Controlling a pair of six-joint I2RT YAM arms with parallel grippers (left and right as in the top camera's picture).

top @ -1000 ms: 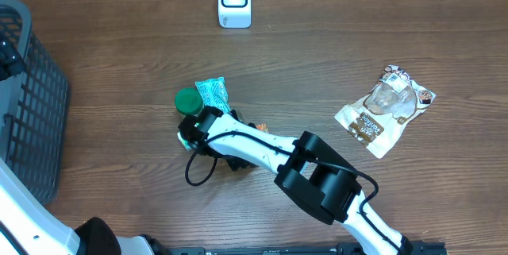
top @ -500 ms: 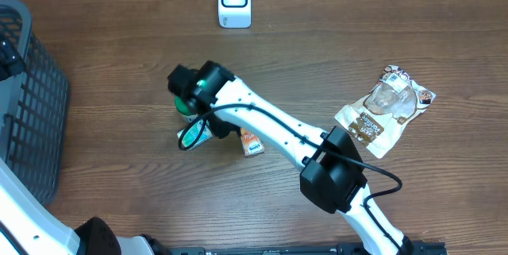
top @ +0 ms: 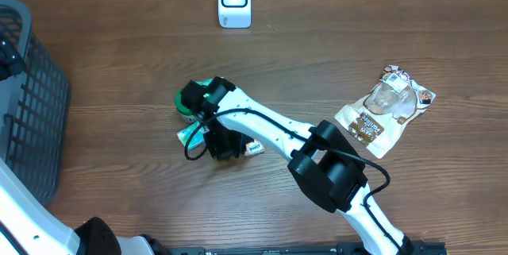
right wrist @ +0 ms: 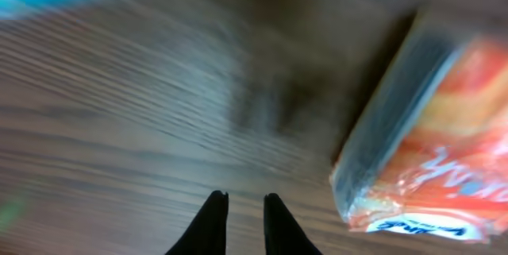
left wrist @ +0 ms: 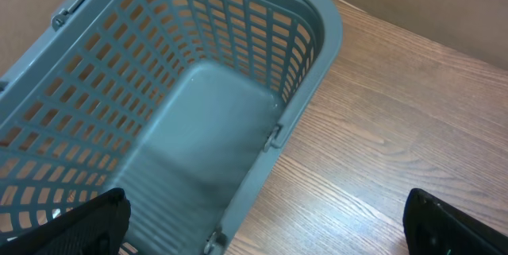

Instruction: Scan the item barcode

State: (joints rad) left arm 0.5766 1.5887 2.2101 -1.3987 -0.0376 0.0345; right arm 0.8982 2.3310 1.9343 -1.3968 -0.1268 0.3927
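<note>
**A:** Starting closest in, what is the right tool [right wrist: 240,225] doing?

**B:** It is hanging low over the table [top: 119,199]. Its fingertips [right wrist: 213,222] are pinched nearly together and are gripping nothing. Only a thin strip of bare wood is showing between them.

**A:** And the thing to be scanned?

**B:** An orange-and-white packet [right wrist: 432,156] is lying on the table just beside that tool, apart from the fingers. The wrist view is blurring, so I cannot read its print or find a barcode. From overhead, only one end of it is peeking out past the black wrist.

**A:** Anything else around there?

**B:** On the tool's other side a teal pouch [top: 189,134] is poking out from under the arm. A little farther out a round green cap [top: 187,102] is sitting against the arm. I cannot tell whether the two belong together.

**A:** Off to the sides?

**B:** A brown-and-white snack bag [top: 385,110] is lying flat, well apart on the right. On the left, a grey basket [top: 32,104] is sitting at the table's edge. The left tool [left wrist: 266,207] is hovering over its rim, spread wide and carrying nothing.

**A:** And farthest away?

**B:** The white scanner [top: 235,1] is standing at the far edge, well apart from the packet.
</note>
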